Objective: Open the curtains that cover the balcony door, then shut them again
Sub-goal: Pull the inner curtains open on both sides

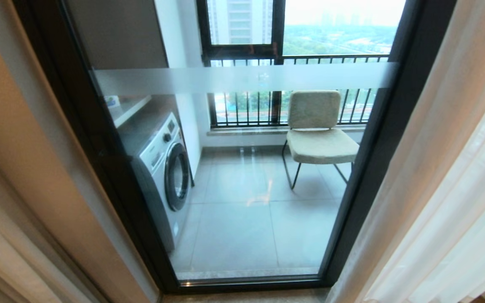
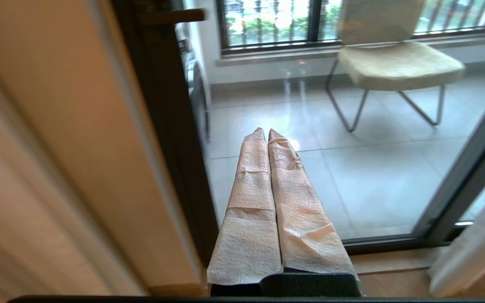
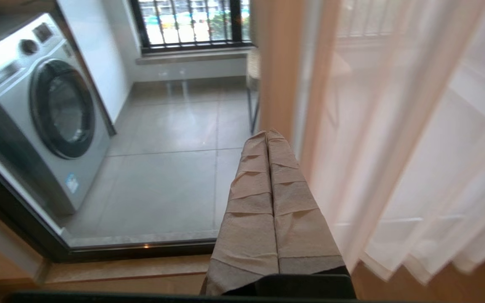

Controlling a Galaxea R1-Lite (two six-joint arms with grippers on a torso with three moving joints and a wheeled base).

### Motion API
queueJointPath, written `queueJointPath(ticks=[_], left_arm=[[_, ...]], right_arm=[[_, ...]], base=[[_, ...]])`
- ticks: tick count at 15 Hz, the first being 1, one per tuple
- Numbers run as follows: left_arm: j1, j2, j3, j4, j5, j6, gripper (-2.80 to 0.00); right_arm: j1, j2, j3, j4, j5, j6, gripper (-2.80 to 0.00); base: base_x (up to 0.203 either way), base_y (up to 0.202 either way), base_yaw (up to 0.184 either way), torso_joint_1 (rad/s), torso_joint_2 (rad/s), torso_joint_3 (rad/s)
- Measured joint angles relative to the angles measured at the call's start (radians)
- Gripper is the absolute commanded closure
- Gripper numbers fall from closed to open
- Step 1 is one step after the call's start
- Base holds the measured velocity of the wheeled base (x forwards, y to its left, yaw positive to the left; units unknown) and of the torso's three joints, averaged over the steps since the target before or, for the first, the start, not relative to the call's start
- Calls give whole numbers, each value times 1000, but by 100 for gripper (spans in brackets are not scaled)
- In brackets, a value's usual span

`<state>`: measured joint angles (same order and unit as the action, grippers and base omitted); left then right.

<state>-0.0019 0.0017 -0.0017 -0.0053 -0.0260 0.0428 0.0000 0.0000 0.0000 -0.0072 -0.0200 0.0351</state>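
Curtains parted, balcony door [image 1: 246, 176] glass exposed.
Curtains [image 1: 444, 176] hang either side of the door: soft, light, likely slippery; pinch the hemmed edge nearest the door. Left gripper [image 2: 266, 131] and right gripper [image 3: 267, 133] both closed, holding nothing.

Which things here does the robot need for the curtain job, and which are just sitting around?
For the job:
- cream-beige pleated cloth curtains
- black-framed clear-glass balcony door
- left end effector, shut
- right end effector, shut

Just there:
- white front-loading washing machine
- beige cushioned metal-legged chair
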Motion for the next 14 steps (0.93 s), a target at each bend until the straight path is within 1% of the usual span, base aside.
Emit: queueJointPath(ticks=[3,14], left_arm=[[-1,0,0,0,0,0,0],[0,0,0,0,0,-1,0]], right_arm=[[0,0,0,0,0,0,0],[0,0,0,0,-2,10,0]], base=[[0,-183,-32,0,1,3],[0,-184,3,2,1,2]])
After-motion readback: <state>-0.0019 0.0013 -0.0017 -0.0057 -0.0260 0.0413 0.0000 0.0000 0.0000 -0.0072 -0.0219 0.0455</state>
